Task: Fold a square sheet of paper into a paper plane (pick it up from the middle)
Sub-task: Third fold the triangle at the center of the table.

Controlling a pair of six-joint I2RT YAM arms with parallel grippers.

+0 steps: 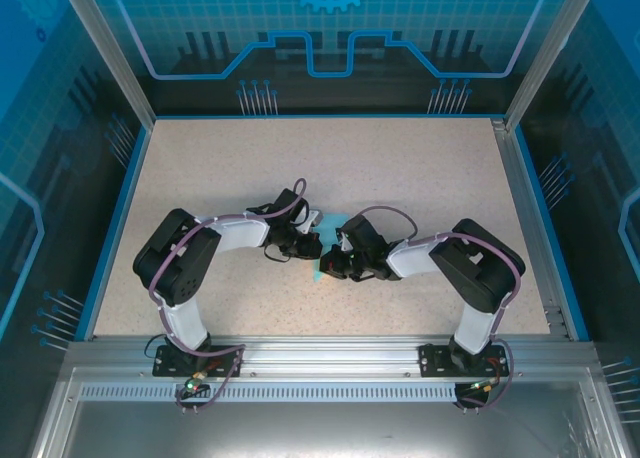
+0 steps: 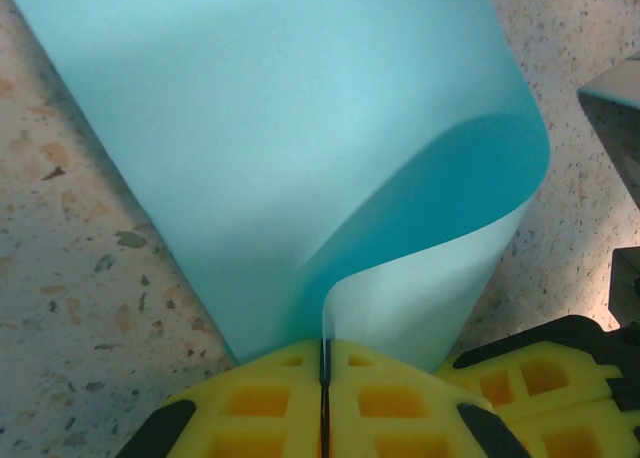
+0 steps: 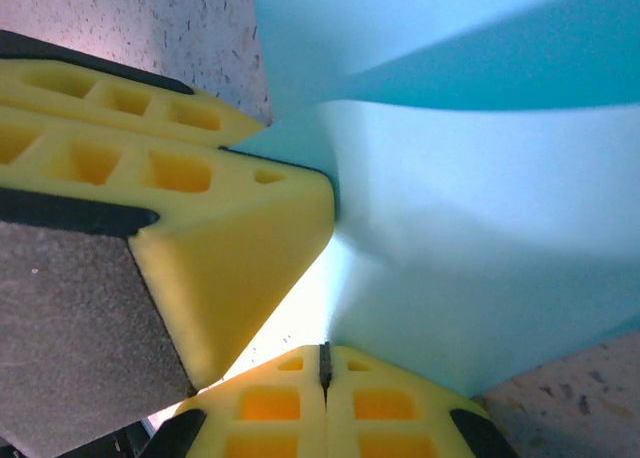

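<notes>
The square sheet of paper [image 2: 300, 128] is plain cyan and lifted off the speckled table, bowed into a curl with one flap rolling over [image 2: 470, 178]. My left gripper [image 2: 324, 350] is shut on its near edge, and a thin paper edge shows in the slit between the yellow pads. My right gripper [image 3: 324, 353] is shut too, with the sheet [image 3: 480, 238] running down to its tips. The left gripper's yellow fingers [image 3: 230, 238] pinch the paper just beside it. From above, both grippers [image 1: 312, 248] [image 1: 332, 263] meet mid-table over a sliver of cyan paper [image 1: 318, 271].
The two arms [image 1: 180, 258] [image 1: 480, 268] bend inward from the near edge, their wrists almost touching. The tabletop [image 1: 400, 168] stretches bare behind them, fenced by blue side rails [image 1: 118, 208] and aluminium posts [image 1: 105, 48].
</notes>
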